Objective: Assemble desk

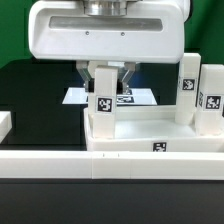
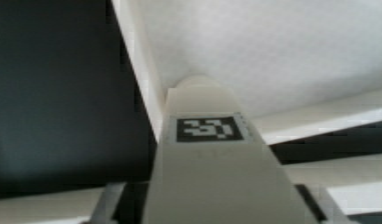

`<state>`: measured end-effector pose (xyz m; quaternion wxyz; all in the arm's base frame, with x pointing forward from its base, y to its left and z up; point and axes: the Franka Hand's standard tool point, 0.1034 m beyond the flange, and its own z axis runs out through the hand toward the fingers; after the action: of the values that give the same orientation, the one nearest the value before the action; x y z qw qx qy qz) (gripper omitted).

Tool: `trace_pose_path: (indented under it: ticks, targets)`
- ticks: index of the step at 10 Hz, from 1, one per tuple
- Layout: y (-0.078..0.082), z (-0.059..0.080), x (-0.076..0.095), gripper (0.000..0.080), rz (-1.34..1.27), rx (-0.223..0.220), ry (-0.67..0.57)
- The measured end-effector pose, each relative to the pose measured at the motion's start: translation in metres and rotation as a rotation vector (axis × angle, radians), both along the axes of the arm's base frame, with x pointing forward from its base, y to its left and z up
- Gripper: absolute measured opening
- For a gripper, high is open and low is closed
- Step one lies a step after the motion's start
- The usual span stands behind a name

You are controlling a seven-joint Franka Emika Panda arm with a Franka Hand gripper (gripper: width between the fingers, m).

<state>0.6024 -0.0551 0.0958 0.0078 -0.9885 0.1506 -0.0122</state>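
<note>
Claw (image 1: pixel 103 82) closed on upright leg (image 1: pixel 103 106) over desk top (image 1: pixel 150 128); keep leg vertical, turn to screw it into near corner.

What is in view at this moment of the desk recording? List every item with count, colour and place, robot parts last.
Desk top: one, white, rimmed tray, tag on its front wall, centre to the exterior view's right.
Held leg: one, white tagged block, upright between the gripper fingers, over the top's left corner in the exterior view; fills the wrist view's lower centre.
Standing legs: two, white, tagged, upright at the desk top's right end in the exterior view.
Rail: one, white, long and low, across the front.
Marker board: one, white flat sheet with tags, behind the held leg.
Table: one, black.
White piece at the exterior view's left edge: one, cut off, unidentifiable.
Gripper: one, white body, closed on the held leg.
</note>
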Motion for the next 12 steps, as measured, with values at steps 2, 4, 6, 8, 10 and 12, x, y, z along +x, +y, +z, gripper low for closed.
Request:
trace_pose_path:
  ticks: [2, 4, 6, 8, 10, 12]
  targets:
    - [-0.0019, -0.0008, 0.0001, 0.0289, -0.211, 0.028, -0.02]
    - [-0.0039, -0.0005, 0.0003, 0.0289, -0.405, 0.061, -0.032]
    - [-0.0036, -0.0003, 0.001, 0.029, -0.548, 0.064, -0.027]
    - [-0.0039, -0.0004, 0.001, 0.029, -0.661, 0.07, -0.023]
    - [-0.0042, -0.0004, 0.001, 0.029, -0.765, 0.074, -0.019]
    - [-0.0048, -0.0007, 0.0003, 0.029, -0.95, 0.091, -0.011]
